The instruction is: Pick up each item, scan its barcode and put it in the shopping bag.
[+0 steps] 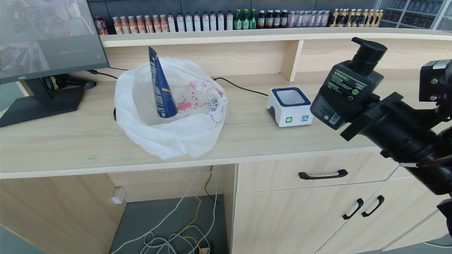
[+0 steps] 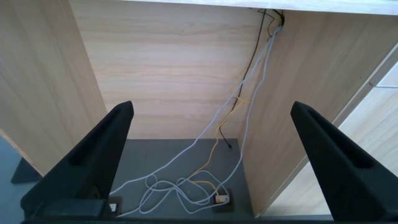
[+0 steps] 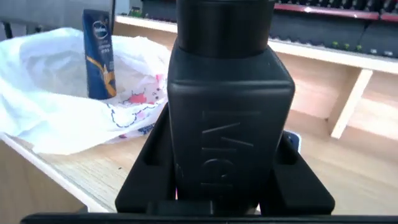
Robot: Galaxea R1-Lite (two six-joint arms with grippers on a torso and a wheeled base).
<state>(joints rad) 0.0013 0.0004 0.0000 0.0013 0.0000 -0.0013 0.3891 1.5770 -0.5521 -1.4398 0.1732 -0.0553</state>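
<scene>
The right gripper (image 1: 365, 113) is clamped on a black pump bottle (image 1: 348, 90), holding it tilted in the air to the right of the white-and-blue box scanner (image 1: 289, 107), apart from it. The white shopping bag (image 1: 169, 135) sits open on the wooden counter (image 1: 70, 141) left of the scanner, with a dark blue tube (image 1: 161, 88) standing upright inside. A monitor (image 1: 46, 35) stands at the counter's left end, and drink bottles (image 1: 226, 20) line the shelf behind. The left gripper (image 2: 211, 162), jaws wide apart and holding nothing, faces the recess under the counter, where loose cables (image 2: 186, 186) lie.
</scene>
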